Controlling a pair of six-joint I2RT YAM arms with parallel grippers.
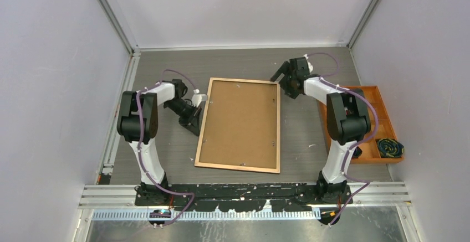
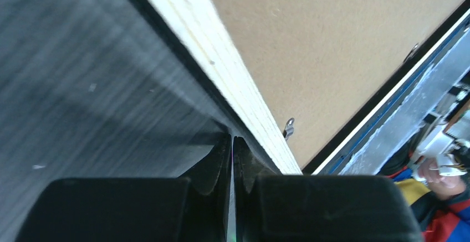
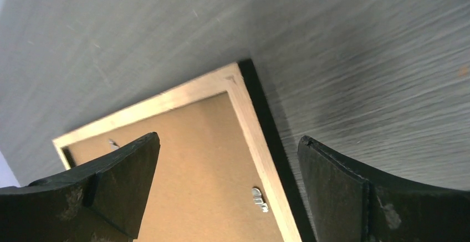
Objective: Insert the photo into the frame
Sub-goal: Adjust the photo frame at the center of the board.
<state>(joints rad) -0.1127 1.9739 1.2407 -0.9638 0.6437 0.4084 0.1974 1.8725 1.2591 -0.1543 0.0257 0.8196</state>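
Left fingers (image 2: 213, 167) are clenched on nothing, just beside the frame's (image 1: 244, 81) left rim. Frame lies back up mid-worktop (image 1: 299, 137): pale wood rim, black outer edge, brown backing board (image 1: 239, 123) inside. Long axis runs near-to-far, far end leaning slightly right. Right fingers (image 3: 127, 175) are spread wide over its far right corner.

Frame (image 1: 237, 168) back – pale wood, outer edge black. Backing board (image 1: 241, 123) plain brown, small silver clips. Desk (image 1: 233, 62) dark grey, fine streaked grain. Tray (image 1: 379, 121) orange. Left claw (image 2: 231, 159), right claw (image 3: 227, 164) – black.
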